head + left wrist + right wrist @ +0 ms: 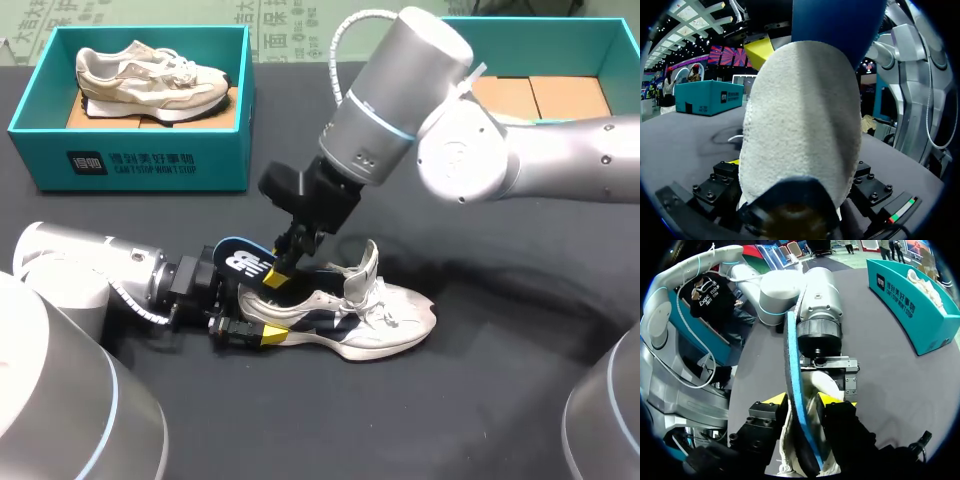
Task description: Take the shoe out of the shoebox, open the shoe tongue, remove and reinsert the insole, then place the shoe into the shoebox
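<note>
A white and navy shoe (372, 325) stands on its sole on the black table (480, 400), toe to the right, tongue pulled up. My left gripper (255, 312) is shut on its heel, which fills the left wrist view (800, 110) between the fingers. A blue insole (240, 258) sticks up out of the heel opening. My right gripper (278, 272) comes down from above with the insole (792, 365) edge-on between its fingers. One fingertip (776, 400) is against the insole; a gap shows at the other, so this gripper (805, 402) is still closing.
A teal shoebox (130, 150) at the back left holds another pale shoe (150, 75). A second teal shoebox (540, 35) stands at the back right, behind my right arm. Bare black table lies in front of and to the right of the shoe.
</note>
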Action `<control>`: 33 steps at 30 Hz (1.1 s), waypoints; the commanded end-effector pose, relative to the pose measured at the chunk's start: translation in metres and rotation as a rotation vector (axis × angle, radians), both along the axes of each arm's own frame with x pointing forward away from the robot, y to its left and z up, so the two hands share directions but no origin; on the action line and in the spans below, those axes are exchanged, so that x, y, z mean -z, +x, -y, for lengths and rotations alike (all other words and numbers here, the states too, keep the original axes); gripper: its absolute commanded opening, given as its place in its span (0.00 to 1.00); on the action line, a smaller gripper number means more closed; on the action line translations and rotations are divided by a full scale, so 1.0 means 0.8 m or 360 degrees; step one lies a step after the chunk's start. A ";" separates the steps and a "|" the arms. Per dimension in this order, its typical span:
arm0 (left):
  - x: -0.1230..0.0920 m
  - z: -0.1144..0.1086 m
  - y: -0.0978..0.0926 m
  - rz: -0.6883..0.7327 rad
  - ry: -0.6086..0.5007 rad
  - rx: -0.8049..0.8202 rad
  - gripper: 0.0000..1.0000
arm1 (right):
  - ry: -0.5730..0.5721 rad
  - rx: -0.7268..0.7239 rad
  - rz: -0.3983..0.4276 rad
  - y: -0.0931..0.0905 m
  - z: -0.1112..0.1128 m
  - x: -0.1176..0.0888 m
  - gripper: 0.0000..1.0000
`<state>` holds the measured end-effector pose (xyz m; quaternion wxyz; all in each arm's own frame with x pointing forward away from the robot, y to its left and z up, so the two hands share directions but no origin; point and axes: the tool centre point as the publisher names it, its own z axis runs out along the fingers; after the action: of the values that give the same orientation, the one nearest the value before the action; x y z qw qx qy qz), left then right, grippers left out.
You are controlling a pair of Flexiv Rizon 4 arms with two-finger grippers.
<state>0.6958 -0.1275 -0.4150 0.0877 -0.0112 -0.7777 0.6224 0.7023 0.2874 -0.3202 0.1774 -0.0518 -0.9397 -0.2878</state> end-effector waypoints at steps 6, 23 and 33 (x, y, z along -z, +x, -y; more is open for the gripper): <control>0.000 0.001 0.001 -0.0001 0.0002 0.0000 0.00 | 0.0044 0.0044 0.0010 -0.011 -0.001 0.006 0.29; 0.000 0.001 0.001 -0.0001 0.0002 0.0000 0.00 | 0.0203 -0.0010 0.0164 -0.009 -0.017 -0.027 0.00; 0.000 0.001 0.001 -0.0001 0.0002 0.0000 0.00 | 0.0201 -0.0020 0.0182 -0.010 -0.020 -0.035 0.00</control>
<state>0.6958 -0.1275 -0.4150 0.0877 -0.0111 -0.7777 0.6224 0.6953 0.3034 -0.2921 0.1287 -0.0177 -0.9286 -0.3476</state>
